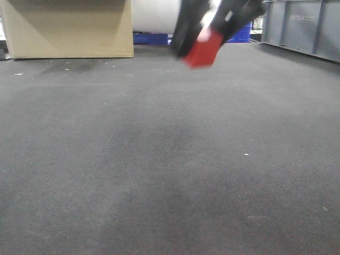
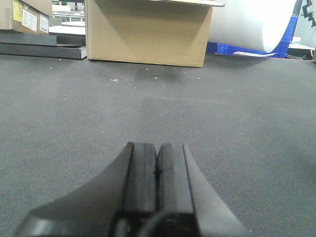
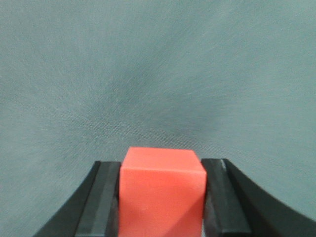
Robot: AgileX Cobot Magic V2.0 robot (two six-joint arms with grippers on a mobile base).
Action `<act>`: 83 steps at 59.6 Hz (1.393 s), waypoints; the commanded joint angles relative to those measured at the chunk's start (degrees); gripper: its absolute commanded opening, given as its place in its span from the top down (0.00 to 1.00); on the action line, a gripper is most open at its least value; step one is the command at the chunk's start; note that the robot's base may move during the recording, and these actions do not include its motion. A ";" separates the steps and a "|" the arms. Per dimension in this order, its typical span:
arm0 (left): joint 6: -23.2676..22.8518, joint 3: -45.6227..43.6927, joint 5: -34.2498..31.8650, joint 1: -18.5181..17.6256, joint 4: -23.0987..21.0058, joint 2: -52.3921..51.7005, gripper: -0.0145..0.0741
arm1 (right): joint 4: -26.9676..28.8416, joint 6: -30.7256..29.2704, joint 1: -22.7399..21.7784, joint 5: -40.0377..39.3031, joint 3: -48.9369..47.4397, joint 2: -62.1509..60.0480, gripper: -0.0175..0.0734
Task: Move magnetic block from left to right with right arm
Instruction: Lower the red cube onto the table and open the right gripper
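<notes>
Red and clamped between the black fingers of our right gripper (image 3: 160,197), the magnetic block (image 3: 162,190) hangs tilted above the grey mat (image 1: 159,170) near its far edge, while our left gripper (image 2: 157,173) rests fully closed, holding nothing.

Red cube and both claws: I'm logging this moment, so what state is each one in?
Red cube: gripped between the right claw's fingers, lifted off the grey mat, tilted.
Right claw: shut on the red cube.
Left claw: shut, empty, well above the mat.
</notes>
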 commanded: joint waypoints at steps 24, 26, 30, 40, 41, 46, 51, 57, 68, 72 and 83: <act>-0.25 0.59 -5.17 0.07 0.00 -0.85 0.97 | 0.33 -0.69 0.14 -4.80 -3.44 10.91 0.56; -0.25 0.59 -5.17 0.07 0.00 -0.85 0.97 | 0.33 -0.69 0.14 -4.79 -3.44 11.16 0.56; -0.25 0.59 -5.17 0.07 0.00 -0.85 0.97 | 0.33 -0.69 0.14 -4.56 -3.44 11.69 0.55; -0.25 0.59 -5.17 0.07 0.00 -0.85 0.97 | 0.33 -0.69 0.14 -2.83 -3.51 11.72 0.25; -0.25 0.59 -5.17 0.07 0.00 -0.85 0.97 | 0.33 -0.69 0.14 -2.66 -3.58 11.72 0.21; -0.25 0.59 -5.17 0.07 0.00 -0.85 0.97 | 0.33 -0.69 0.14 -0.99 -4.23 11.72 0.10; -0.25 0.59 -5.17 0.07 0.00 -0.85 0.97 | 0.33 -0.69 0.14 0.85 -5.57 11.48 0.12; -0.25 0.59 -5.17 0.07 0.00 -0.85 0.97 | 0.91 -0.64 0.14 3.43 -7.00 9.98 0.12; -0.25 0.59 -5.17 0.07 0.00 -0.85 0.97 | 5.46 0.08 0.14 4.60 -7.15 3.17 0.27; -0.25 0.59 -5.17 0.07 0.00 -0.85 0.97 | 6.35 0.08 0.14 4.92 -6.68 0.03 0.38; -0.25 0.59 -5.17 0.07 0.00 -0.85 0.97 | 7.23 0.27 0.14 1.11 0.23 -11.28 0.76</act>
